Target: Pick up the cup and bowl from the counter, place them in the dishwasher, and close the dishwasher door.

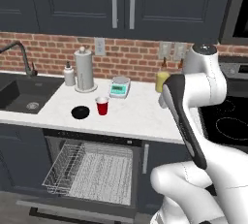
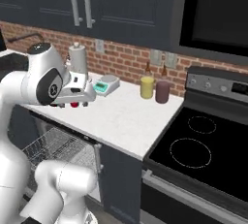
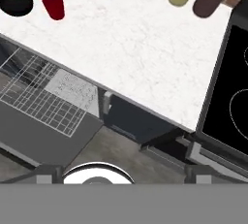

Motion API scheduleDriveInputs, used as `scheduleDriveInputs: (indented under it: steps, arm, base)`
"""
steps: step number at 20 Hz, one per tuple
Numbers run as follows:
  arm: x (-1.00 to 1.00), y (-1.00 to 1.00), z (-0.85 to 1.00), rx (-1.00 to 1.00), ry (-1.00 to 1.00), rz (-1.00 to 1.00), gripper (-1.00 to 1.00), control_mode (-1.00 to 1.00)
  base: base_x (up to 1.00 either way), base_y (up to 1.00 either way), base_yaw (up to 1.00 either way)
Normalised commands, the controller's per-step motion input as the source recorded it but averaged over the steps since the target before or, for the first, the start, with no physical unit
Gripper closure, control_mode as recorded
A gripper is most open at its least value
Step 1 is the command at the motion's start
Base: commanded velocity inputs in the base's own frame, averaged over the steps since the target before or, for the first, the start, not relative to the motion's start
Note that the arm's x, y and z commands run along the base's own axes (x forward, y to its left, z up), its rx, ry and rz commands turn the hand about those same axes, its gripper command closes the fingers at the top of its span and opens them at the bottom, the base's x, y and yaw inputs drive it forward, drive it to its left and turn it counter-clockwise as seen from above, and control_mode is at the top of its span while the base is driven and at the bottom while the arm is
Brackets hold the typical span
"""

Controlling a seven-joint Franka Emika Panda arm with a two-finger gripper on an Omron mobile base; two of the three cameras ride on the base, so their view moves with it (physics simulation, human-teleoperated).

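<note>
Tool state cannot be told from these views. On the desk (image 1: 140, 114), the red cup (image 1: 102, 105) stands just beside the black bowl (image 1: 80, 112), above the open dishwasher (image 1: 92, 169). Descend over the cup alone, keeping clear of the bowl.

The white arm rises from its base in front of the desk (image 1: 140, 116), bends at a dark-jointed elbow and reaches forward, short of the desk's front edge. In the right base view the wrist reaches level, higher than that edge, with the claw (image 2: 77, 103) at its end hanging in front of the desk. Whether the claw's fingers are spread or closed cannot be told.
</note>
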Motion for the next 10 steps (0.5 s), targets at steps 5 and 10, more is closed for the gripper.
scheduleDriveInputs:
  steps: [5,10]
  arm:
    - [0.00,0.00,0.00,0.00,0.00,0.00,-1.00,1.00]
    - [0.00,0.00,0.00,0.00,0.00,0.00,-1.00,1.00]
  base:
    - [-0.40,-0.25,0.60]
    - [0.00,-0.35,0.42]
